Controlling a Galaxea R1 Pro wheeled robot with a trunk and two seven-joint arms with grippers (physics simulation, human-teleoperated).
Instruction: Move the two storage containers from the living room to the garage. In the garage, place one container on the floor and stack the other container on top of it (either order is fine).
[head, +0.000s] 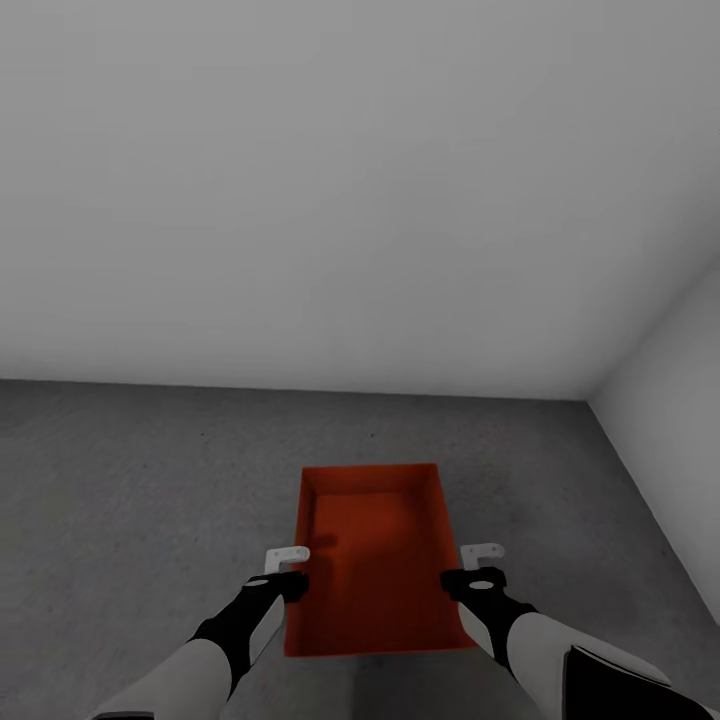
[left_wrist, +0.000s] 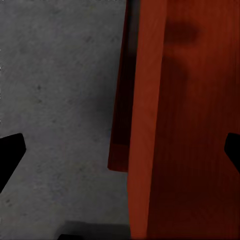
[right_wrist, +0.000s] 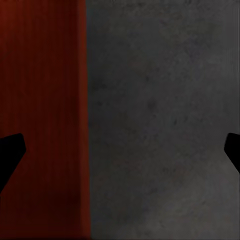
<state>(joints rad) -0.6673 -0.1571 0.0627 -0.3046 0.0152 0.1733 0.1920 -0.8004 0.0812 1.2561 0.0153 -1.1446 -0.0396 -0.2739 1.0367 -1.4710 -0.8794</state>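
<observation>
An orange-red storage container (head: 372, 560) stands open-topped on a second one on the dark grey concrete floor (head: 140, 490) of the garage, near a wall corner. My left gripper (head: 285, 580) hangs open over its left rim and my right gripper (head: 478, 578) hangs open over its right rim, both toward the near end. In the left wrist view the storage container's rim (left_wrist: 145, 125) runs between the wide-apart fingertips (left_wrist: 12, 150), with the darker red wall (left_wrist: 119, 145) of the second container below it. The right gripper (right_wrist: 120, 150) straddles the storage container's wall (right_wrist: 45, 125) and the floor (right_wrist: 160, 125).
A grey-white wall (head: 300, 200) stands just beyond the container, and a side wall (head: 680, 420) closes the corner at the right. Bare concrete stretches to the left of the container and in a narrower strip to its right.
</observation>
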